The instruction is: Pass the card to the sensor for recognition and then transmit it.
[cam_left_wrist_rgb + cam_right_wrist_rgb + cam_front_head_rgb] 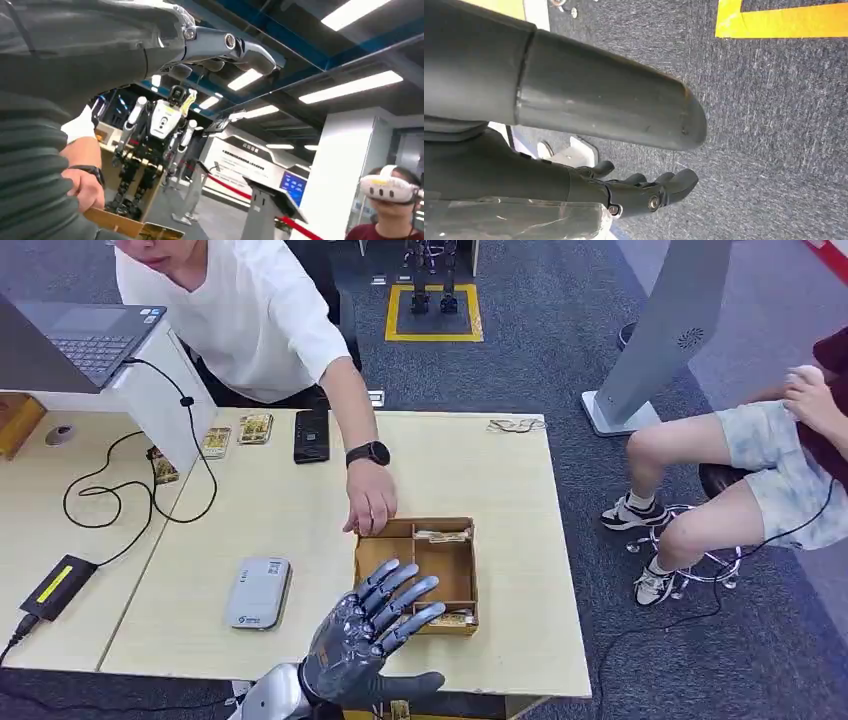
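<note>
Two cards (442, 536) in wooden tray (366, 562)

Gold-patterned cards (441, 536) lying flat in a shallow wooden tray (464, 574) near the table's (500, 490) front right corner — one in the far compartment, another (452, 619) at the near edge. Grey-white sensor (259, 592) — a rounded flat box — resting left of the tray, near the front edge.

sensor (258, 593) left of tray (372, 558), cards (441, 536) in tray, on table (280, 500)
</note>
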